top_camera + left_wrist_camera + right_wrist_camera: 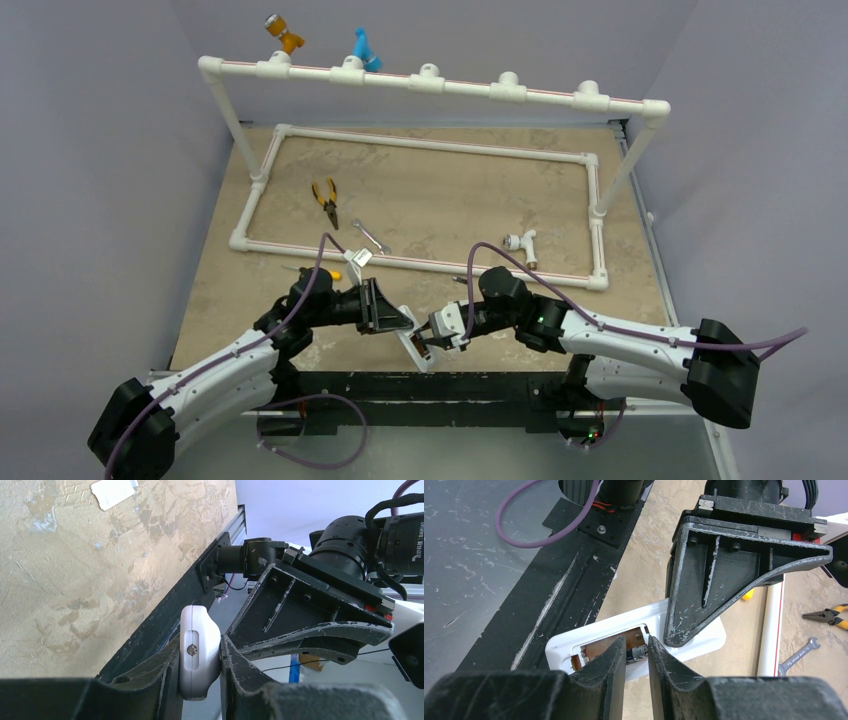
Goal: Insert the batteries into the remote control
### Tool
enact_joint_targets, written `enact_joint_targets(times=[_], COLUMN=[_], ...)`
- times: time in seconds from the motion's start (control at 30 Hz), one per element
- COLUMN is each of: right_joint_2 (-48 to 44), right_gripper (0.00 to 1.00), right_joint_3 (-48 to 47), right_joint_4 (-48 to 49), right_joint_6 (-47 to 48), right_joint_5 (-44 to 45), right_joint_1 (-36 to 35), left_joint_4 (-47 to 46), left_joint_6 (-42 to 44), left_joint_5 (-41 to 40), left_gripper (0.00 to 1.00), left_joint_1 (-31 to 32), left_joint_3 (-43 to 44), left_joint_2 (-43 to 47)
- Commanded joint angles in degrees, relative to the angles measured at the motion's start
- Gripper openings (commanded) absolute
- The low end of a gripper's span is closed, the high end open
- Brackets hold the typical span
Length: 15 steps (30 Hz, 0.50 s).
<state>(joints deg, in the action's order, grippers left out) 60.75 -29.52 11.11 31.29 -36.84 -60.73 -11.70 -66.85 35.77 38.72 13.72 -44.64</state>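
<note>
At the desk's (230, 300) near edge, six o'clock in the top view, the left gripper (199, 652) clamps the remote control (200, 630) by one end. The right gripper (634, 641), narrow, flanks a battery (638, 653) in the open compartment (596, 649); whether it pinches is unclear. Pressing could twist the remote control or tip the battery askew. Only the right wrist and top views show the compartment; the left wrist view alone shows the cover (114, 491), farther off at eleven o'clock.
</note>
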Motion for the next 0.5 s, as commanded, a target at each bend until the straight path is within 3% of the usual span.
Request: enact_joint_targets(times=[0.0, 0.47], right_joint_2=[0.1, 0.0], right_gripper=[0.20, 0.17], right_joint_3=[0.9, 2.1], right_joint_4=[-2.0, -4.6], right_joint_6=[1.4, 2.0], right_joint_5=[0.9, 1.0], right_joint_1=[0.1, 0.0], left_joint_4=[-5.0, -5.6], left_joint_6=[-1.0, -2.0], left_joint_5=[0.6, 0.6], left_gripper=[0.00, 0.00], left_joint_1=[0.3, 0.6], left_joint_3=[2.6, 3.6], left_joint_2=[0.4, 0.1])
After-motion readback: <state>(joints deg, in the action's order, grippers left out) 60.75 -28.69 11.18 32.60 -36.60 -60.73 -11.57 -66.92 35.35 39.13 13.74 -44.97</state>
